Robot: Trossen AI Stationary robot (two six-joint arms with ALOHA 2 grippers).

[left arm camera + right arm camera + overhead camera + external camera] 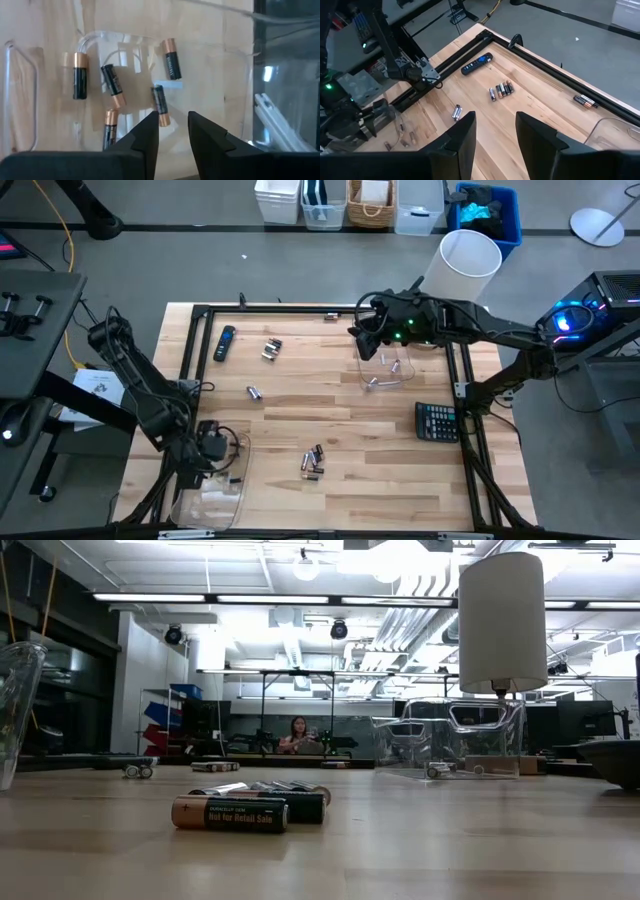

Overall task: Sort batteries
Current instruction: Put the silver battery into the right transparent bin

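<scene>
Batteries lie in loose groups on the wooden table: one group (pixel 313 463) near the middle front, also close up in the low view (pixel 230 812), a pair (pixel 254 392), a group (pixel 271 349) and a pair (pixel 332 316) by the far rail. My left gripper (pixel 172 131) is open and hovers over a clear tray (pixel 212 498) at the near left, where several dark copper-ended batteries (pixel 112 80) lie flat. My right gripper (pixel 495 131) is open, raised above the far right clear tray (pixel 385 372), which holds silvery batteries (pixel 374 381).
A black-and-blue remote (pixel 224 343) lies at the far left, a dark calculator (pixel 436 421) at the right edge. A black frame rail (pixel 270 308) runs around the table. A white cylinder (pixel 470 255) stands beyond the far right corner. Bare wood shows between the groups.
</scene>
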